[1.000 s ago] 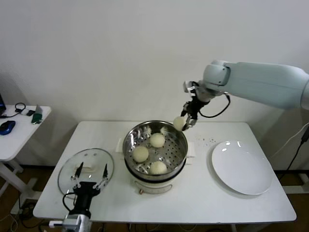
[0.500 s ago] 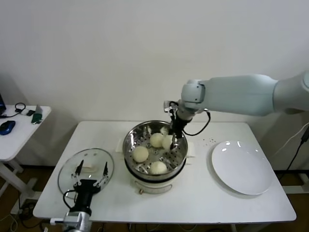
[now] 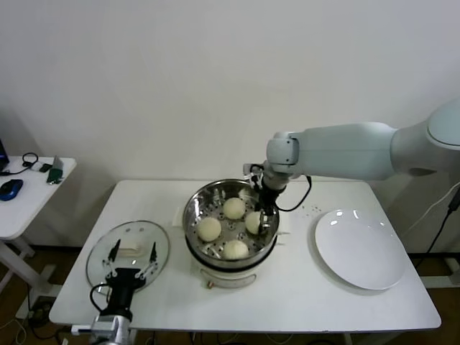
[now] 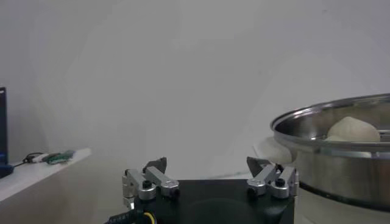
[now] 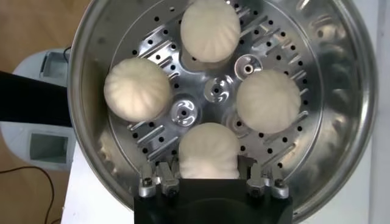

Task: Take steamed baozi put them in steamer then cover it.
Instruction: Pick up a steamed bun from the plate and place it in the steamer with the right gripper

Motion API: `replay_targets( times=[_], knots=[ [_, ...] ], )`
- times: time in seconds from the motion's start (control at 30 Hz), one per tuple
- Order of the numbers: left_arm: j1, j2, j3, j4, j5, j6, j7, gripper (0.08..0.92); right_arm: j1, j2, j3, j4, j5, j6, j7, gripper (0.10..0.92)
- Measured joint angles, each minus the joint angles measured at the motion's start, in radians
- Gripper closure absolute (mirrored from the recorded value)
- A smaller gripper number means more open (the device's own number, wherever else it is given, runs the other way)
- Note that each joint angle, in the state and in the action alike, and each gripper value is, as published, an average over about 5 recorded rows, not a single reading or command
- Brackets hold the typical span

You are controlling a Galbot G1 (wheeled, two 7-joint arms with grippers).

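Right gripper (image 3: 263,218) has carried the fourth baozi (image 3: 253,221) down into the steamer (image 3: 231,223), right side, fingers just loosening around it. Left gripper (image 3: 131,256) spread open over the cover (image 3: 128,251) at near left of the surface (image 3: 302,287); next likely: release, retract, then lid.

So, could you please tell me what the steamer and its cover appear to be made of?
Steamer: apparently polished stainless steel, since the wall mirrors its surroundings and the tray is perforated metal; the base looks like white plastic.
Cover: seemingly clear glass, as the table shows through it, with a thin metallic rim.
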Motion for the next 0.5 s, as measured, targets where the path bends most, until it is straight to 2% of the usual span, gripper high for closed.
replay_targets(
  times=[0.2,0.5],
  knots=[
    [-0.005,-0.001,0.002,0.000,0.001,0.003,-0.001,0.177,-0.003,0.000,0.003,-0.004,-0.012,-0.005,-0.016,0.216],
    [0.002,0.004,-0.012,0.000,-0.004,-0.001,0.000,0.177,0.015,-0.025,0.031,-0.002,-0.026,0.001,-0.045,0.202]
  ],
)
